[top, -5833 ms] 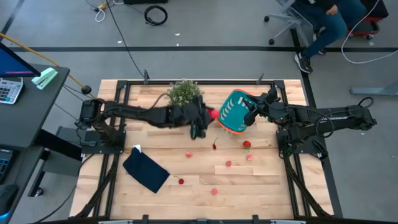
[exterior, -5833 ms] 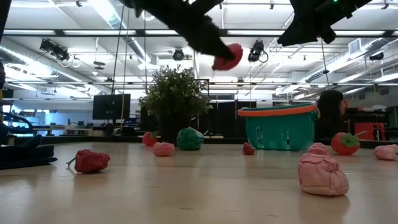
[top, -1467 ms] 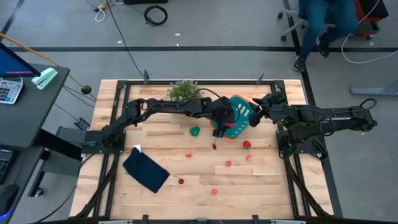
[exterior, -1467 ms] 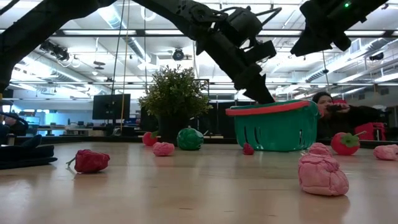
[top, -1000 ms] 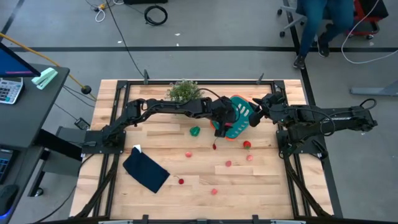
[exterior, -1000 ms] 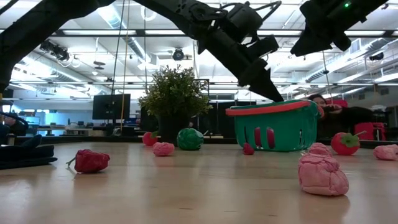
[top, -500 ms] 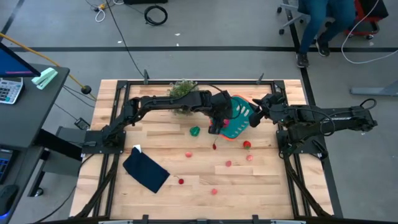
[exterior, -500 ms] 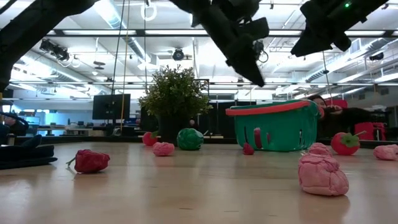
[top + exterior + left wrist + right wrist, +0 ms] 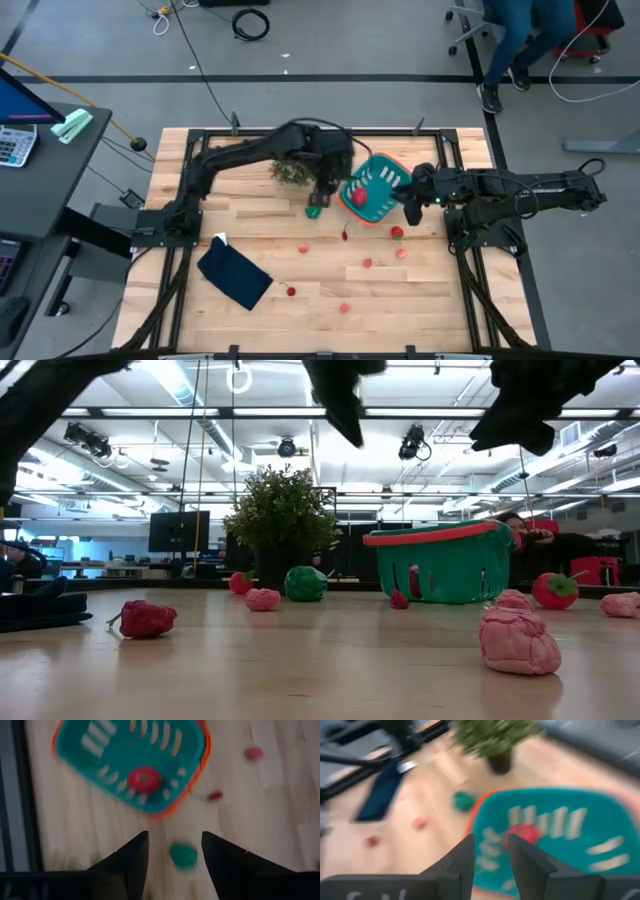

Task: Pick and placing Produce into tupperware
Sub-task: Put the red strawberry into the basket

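Observation:
The teal basket (image 9: 375,190) with the orange-red rim stands on the table's far right part, and one red produce (image 9: 355,197) lies inside it, also seen in the left wrist view (image 9: 144,778) and the right wrist view (image 9: 522,832). My left gripper (image 9: 321,195) hangs open and empty, high above the table, left of the basket and over the green produce (image 9: 182,856). My right gripper (image 9: 411,206) is open and empty, hovering over the basket's (image 9: 545,835) right end. Several red and pink produce pieces (image 9: 367,263) lie loose on the wood.
The potted plant (image 9: 292,170) stands just left of the basket, partly under my left arm. A dark navy cloth (image 9: 235,275) lies near the table's near-left corner. A red piece (image 9: 397,233) and a dark red one (image 9: 345,234) lie close to the basket's near side.
My left gripper has risen out of the basket and drawn back toward the table's left, now standing above the green produce. The red produce stays in the basket. My right gripper has shifted from the basket's far right end toward the near edge.

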Motion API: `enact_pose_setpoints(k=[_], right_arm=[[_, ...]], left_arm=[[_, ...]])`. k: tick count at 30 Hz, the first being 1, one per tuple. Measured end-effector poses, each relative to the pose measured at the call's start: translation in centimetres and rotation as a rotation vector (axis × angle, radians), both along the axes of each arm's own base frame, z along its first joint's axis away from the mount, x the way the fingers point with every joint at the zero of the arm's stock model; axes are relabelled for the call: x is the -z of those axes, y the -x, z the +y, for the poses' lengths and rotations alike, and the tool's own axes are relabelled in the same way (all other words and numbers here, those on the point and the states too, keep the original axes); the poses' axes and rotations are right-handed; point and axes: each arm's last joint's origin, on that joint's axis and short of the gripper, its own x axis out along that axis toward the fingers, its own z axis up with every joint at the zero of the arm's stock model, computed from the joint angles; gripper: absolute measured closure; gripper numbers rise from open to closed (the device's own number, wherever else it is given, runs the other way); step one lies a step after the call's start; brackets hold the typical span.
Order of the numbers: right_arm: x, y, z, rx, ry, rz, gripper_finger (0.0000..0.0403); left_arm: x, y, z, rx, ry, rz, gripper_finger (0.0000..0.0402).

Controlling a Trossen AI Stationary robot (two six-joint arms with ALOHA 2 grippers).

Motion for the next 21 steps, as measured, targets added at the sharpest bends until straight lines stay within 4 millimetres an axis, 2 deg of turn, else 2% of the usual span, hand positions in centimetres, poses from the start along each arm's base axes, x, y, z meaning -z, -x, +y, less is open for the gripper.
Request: enact_pose_setpoints(k=[5,10,16,21], right_arm=[[0.4,-0.4,1.4,-0.085,-0.214,0.005,0.0279],[1.3,-1.0,3.8,-0.162,-0.301,0.083,0.0279],[3.0,-1.6,7.6,-0.251,-0.335,0.214,0.0281],[4.7,-1.8,10.2,-0.224,-0.285,0.292,0.0294]], left_arm=[[-3.6,4.1,-0.5,-0.131,0.023,0.023,0.0226],[-6.4,7.1,-1.0,-0.182,0.046,-0.016,0.0229],[-8.2,9.4,-1.3,-0.204,0.055,-0.038,0.0232],[-8.8,10.1,-1.5,-0.201,0.055,-0.05,0.0237]])
